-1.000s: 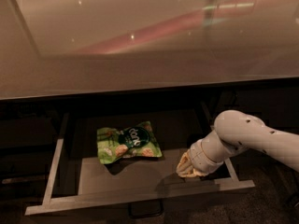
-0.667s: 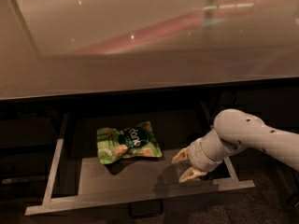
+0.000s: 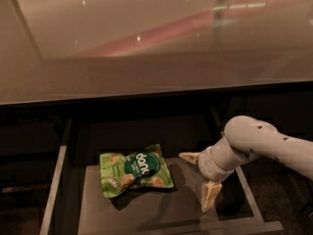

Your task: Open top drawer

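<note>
The top drawer [image 3: 58, 180] stands pulled out under the counter, with pale grey side rims and a grey inner floor. Its front and handle are cut off at the bottom edge of the view. My gripper [image 3: 199, 180] hangs over the right part of the drawer floor, at the end of the white arm [image 3: 264, 146] that comes in from the right. Its two pale fingers [image 3: 210, 196] are spread wide apart and hold nothing. A green snack bag [image 3: 134, 173] lies on the drawer floor to the left of the gripper, apart from it.
A glossy tan countertop [image 3: 146, 43] overhangs the drawer. Dark cabinet panels [image 3: 29, 146] flank the drawer on the left and right. The drawer's right rim [image 3: 252, 199] runs just below the arm.
The gripper's fingers went from partly open to spread wide apart over the right of the drawer. The arm stayed put; the drawer came further out, with the snack bag in it.
</note>
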Robot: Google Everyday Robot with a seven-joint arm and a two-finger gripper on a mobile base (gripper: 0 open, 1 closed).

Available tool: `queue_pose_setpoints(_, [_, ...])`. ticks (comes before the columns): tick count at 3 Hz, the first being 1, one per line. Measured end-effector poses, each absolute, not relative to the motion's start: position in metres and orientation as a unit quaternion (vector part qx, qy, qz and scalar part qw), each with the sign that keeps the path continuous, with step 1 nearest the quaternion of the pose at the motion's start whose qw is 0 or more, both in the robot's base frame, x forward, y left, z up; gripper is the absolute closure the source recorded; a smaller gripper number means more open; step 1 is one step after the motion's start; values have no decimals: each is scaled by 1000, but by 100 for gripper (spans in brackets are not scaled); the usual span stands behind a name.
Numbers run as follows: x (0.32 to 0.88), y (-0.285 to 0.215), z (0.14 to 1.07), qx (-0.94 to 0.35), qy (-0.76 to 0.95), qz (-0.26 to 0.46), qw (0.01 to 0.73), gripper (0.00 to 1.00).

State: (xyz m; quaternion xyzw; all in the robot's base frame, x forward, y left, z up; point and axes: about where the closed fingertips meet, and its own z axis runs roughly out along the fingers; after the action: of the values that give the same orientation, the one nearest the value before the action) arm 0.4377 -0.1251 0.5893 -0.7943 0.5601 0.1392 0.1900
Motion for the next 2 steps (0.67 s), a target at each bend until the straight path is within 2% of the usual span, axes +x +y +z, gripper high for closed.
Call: queue_pose_setpoints(2, [430,-117,629,-801,547,117,213,0])
